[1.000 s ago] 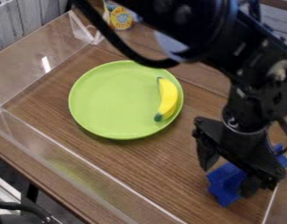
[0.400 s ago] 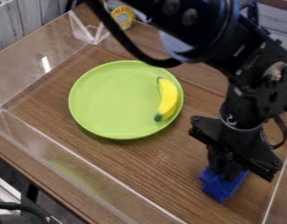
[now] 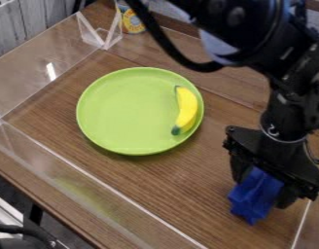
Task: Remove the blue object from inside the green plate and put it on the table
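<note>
Right of the plate (image 3: 133,112), block (image 3: 255,197) sat on the table (image 3: 110,185); gripper (image 3: 270,185) jaws spread, release step done. Next: lift clear.

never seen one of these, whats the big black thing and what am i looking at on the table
The big black thing is a robot arm, seen by one camera looking down at the table from the side. At its lower end is the claw, the part that grasps, pointing straight down. Its fingers stand open around the blue object, a block resting on the wooden table near the right edge. Whether the fingers touch the block is hard to tell. Further left lies a green plate with a yellow banana on its right side. Clear plastic walls edge the table.
</note>
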`<action>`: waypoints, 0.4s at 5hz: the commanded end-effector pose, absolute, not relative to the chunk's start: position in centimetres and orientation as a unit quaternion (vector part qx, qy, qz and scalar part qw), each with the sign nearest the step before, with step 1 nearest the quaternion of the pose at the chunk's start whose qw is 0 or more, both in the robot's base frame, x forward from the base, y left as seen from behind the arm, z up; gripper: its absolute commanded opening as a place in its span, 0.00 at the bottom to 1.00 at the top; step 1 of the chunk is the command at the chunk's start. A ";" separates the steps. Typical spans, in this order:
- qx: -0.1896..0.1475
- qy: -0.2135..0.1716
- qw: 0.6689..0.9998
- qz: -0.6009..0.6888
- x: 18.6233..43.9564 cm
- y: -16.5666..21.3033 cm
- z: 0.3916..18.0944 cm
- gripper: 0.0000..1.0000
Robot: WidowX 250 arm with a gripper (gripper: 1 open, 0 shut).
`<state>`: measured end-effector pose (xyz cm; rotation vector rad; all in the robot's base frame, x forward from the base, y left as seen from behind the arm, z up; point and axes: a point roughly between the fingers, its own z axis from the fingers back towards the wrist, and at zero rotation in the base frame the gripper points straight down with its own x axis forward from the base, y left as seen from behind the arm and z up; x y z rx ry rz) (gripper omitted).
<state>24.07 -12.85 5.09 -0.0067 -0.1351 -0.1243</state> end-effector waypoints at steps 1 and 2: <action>-0.008 -0.087 0.994 -0.070 25.0 -13.4 6.1 1.00; -0.009 -0.088 0.993 -0.073 25.3 -12.4 5.1 1.00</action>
